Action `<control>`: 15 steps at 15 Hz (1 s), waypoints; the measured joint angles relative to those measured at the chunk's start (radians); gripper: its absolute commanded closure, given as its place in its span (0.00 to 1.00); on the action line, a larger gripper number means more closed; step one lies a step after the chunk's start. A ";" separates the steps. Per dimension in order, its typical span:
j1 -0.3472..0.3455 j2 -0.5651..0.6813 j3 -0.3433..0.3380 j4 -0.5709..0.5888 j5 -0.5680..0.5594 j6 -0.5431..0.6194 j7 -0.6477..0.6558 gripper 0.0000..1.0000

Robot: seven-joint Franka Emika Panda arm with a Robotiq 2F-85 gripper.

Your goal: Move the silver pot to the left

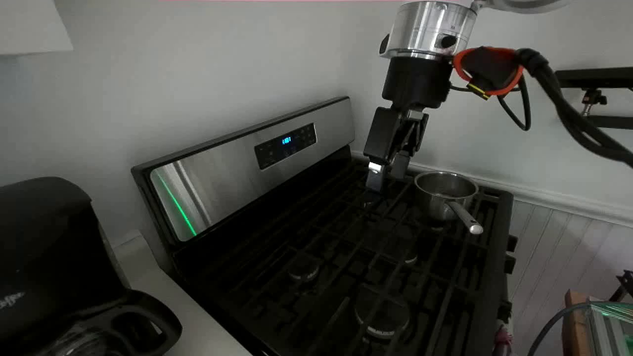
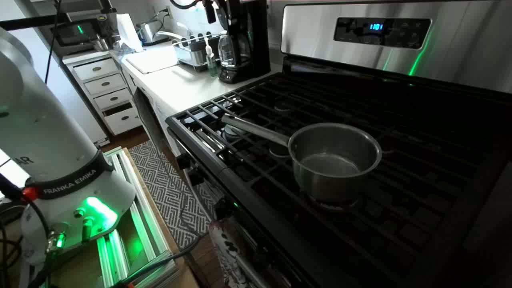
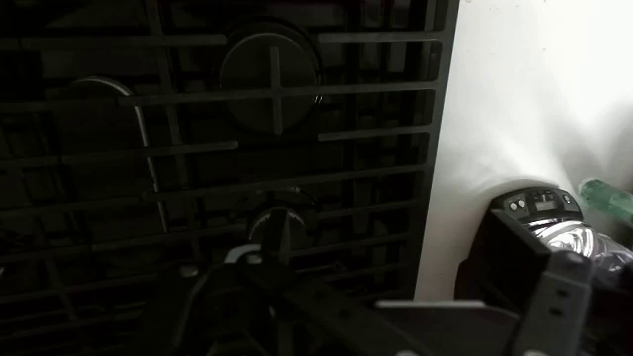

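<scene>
The silver pot [image 1: 446, 202] stands upright on the stove's black grates, on the right side of the stove in an exterior view. It also shows in an exterior view [image 2: 336, 182], where its inside looks empty and its long handle [image 2: 256, 129] points left toward the stove's front edge. The pot is out of the wrist view. My gripper [image 1: 387, 173] is open and empty, its fingers pointing down, and appears left of the pot and apart from it. Its fingers also show spread in the wrist view [image 3: 398, 230], with burners and grates beyond them.
The stove's back panel [image 1: 237, 173] rises behind the grates, and a wall [image 1: 554, 173] stands past the pot. A coffee maker [image 2: 250, 44] stands on the white counter [image 2: 176, 90] beside the stove. Cables [image 1: 568, 104] hang from my arm.
</scene>
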 measured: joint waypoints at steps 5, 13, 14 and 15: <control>0.000 0.000 0.000 0.000 0.000 0.000 0.000 0.00; -0.100 0.039 0.004 0.001 -0.027 0.034 0.121 0.00; -0.131 0.049 0.003 0.001 -0.043 0.044 0.146 0.00; -0.162 0.061 0.001 0.001 -0.065 0.054 0.172 0.00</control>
